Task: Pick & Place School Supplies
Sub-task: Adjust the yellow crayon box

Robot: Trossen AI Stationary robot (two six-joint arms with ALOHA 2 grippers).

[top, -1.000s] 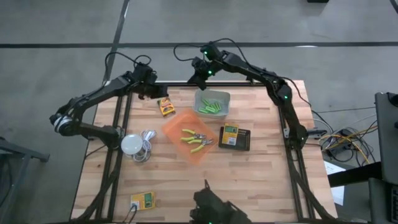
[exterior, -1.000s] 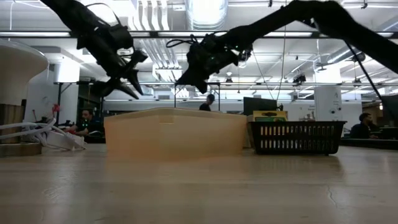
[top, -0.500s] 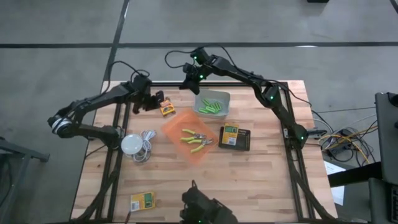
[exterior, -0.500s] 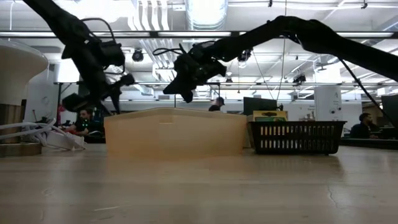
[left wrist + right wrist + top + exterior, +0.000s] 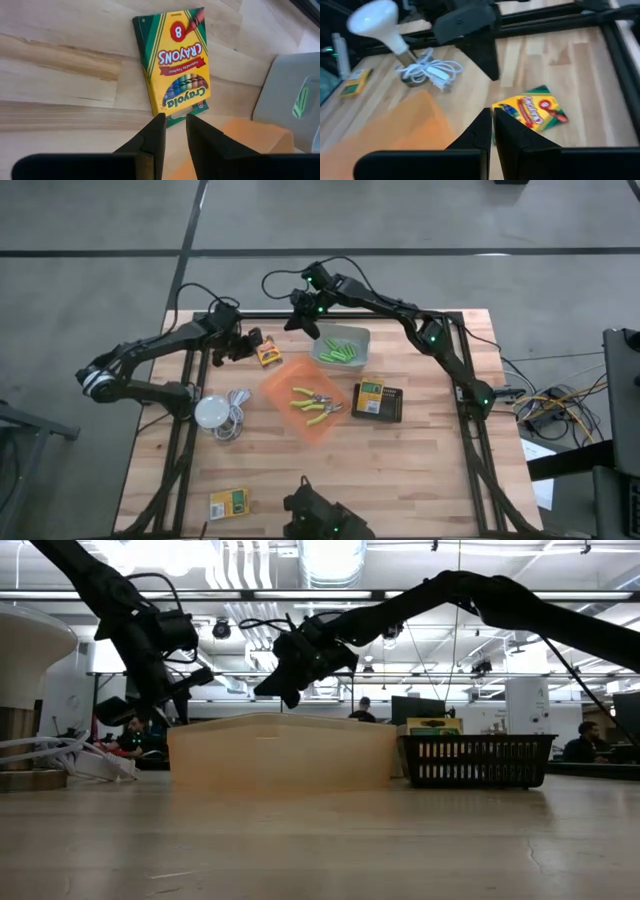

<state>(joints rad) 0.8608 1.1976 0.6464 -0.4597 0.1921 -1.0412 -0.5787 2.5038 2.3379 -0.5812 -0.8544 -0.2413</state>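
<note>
Left gripper (image 5: 243, 345): our left arm reaches in from the table's left side and hovers just beside the crayon box (image 5: 266, 354). In its wrist view the fingers (image 5: 154, 137) stand a little apart with nothing between them, tips at the box's near end.
Lamp (image 5: 212, 413): a white round thing with a coiled cable, near the left edge and apart from our work.
Second box (image 5: 230, 503): a yellow-and-green box lying alone near the front left of the table.
Crayon box: flat on the wood, just left of the orange bin (image 5: 304, 397).
Orange bin: mid-table, holding two green-handled pliers (image 5: 314, 402).
Right gripper (image 5: 303, 315): raised over the far edge, between the crayon box and the grey bin (image 5: 341, 345), fingers pressed together and empty.
Grey bin: behind the orange bin, holding lime-green markers (image 5: 340, 352).
Black basket (image 5: 377, 400): right of the orange bin, with a third box inside.
Risk: we judge the narrow gap may be too small for the flat box, so the fingers could push it instead of gripping it, sliding it against the orange bin.
Risk: both grippers sit near the crayon box, so the arms could collide if both close in.
</note>
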